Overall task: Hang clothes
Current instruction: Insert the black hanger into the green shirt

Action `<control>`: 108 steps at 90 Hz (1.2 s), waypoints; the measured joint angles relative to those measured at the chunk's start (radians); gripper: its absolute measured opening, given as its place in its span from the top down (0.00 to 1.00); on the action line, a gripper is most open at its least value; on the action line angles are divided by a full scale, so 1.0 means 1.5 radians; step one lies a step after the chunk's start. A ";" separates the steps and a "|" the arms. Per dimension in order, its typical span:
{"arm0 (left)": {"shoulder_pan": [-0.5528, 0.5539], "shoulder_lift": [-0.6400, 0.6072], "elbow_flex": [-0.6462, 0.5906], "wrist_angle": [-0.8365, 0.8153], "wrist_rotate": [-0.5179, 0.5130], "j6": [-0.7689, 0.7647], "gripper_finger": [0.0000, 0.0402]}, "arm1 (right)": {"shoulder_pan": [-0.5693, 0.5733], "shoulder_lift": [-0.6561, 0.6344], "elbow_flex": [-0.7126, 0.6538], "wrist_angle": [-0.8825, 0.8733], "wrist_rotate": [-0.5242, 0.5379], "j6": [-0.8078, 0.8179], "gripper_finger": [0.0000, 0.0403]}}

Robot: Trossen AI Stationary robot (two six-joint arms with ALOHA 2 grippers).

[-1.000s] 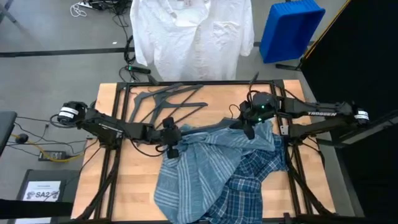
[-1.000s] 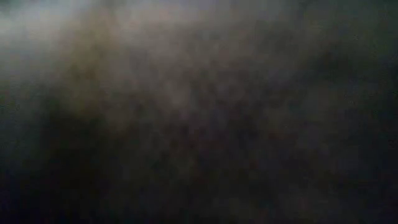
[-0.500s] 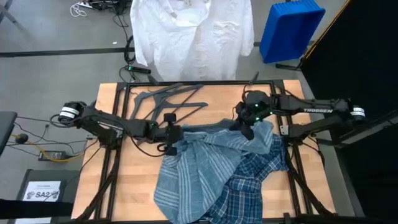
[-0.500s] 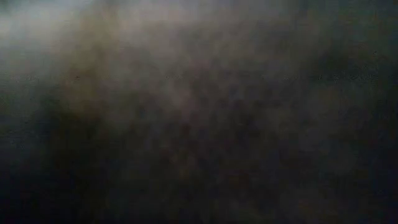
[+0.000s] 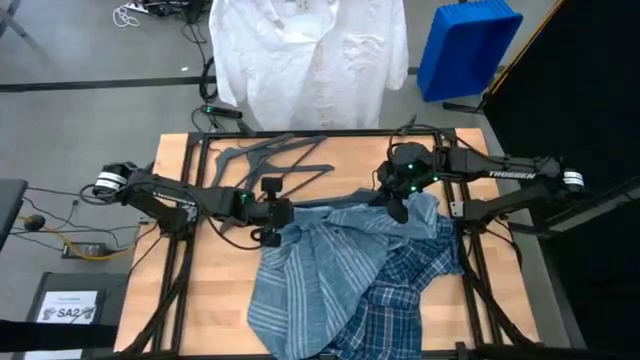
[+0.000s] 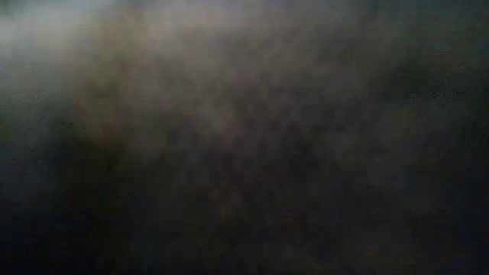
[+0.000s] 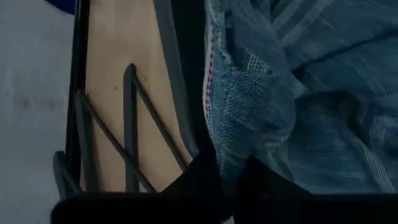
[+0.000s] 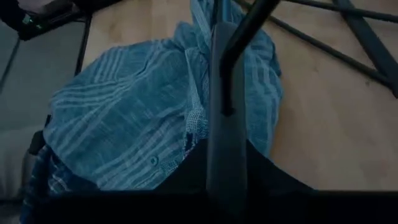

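From above, three shirts show: the white shirt [image 5: 308,60] hangs beyond the table, while the striped shirt [image 5: 320,270] and plaid shirt [image 5: 410,285] lie heaped on it beside three hangers [image 5: 265,160]. In its wrist view, the left gripper [image 7: 233,171] pinches the striped shirt's edge. In the right wrist view, the right gripper [image 8: 225,163] is clamped on a fourth hanger [image 8: 227,93].

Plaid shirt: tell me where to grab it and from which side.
Probably pinch the plaid shirt at its exposed folds toward the right arm's side of the table, coming down from above: the striped shirt drapes over its other part. The left gripper is clamped on the striped shirt's edge; the right gripper holds a hanger by that shirt.
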 joint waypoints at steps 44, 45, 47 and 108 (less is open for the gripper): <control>0.001 0.000 0.125 0.097 -0.013 0.172 1.00 | 0.002 0.026 0.008 0.135 -0.016 -0.019 0.97; 0.001 0.000 0.127 0.102 -0.013 0.173 1.00 | 0.002 0.027 0.010 0.139 -0.016 -0.019 0.97; 0.001 0.000 0.130 0.110 -0.012 0.183 1.00 | 0.001 0.028 0.015 0.146 -0.014 -0.020 0.97; -0.029 -0.001 0.176 -0.108 0.129 -0.046 1.00 | 0.001 -0.007 0.109 -0.028 0.044 -0.058 0.97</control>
